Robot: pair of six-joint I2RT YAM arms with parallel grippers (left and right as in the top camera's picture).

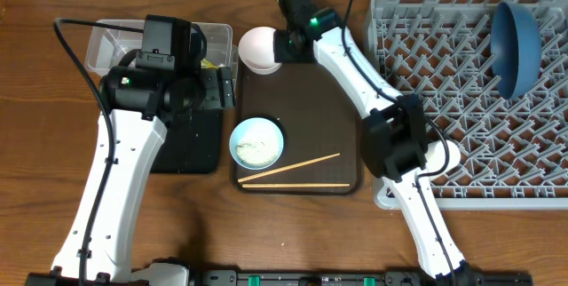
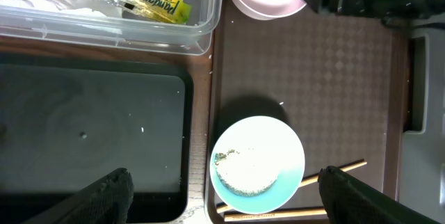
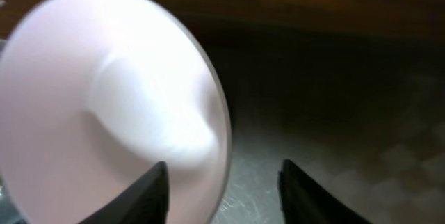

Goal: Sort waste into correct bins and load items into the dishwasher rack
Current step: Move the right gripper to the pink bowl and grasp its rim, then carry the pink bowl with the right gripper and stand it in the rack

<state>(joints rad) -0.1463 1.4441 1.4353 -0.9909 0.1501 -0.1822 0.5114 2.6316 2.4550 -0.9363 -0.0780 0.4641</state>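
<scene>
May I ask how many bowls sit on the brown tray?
2 on the brown tray: a white bowl far left, a light-blue bowl near left. Another may hide under the white one.

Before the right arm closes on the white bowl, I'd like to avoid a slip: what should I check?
1. Is the right pincer open: ok.
2. Rim of the white bowl between its fingers: ok.
3. That bowl looks empty: ok.
4. How deep the rim sits in the grip: cannot tell.
5. Free pegs in the dishwasher rack beside the dark blue plate: ok.
6. Is the left pincer away from that bowl, open and empty: ok.
</scene>
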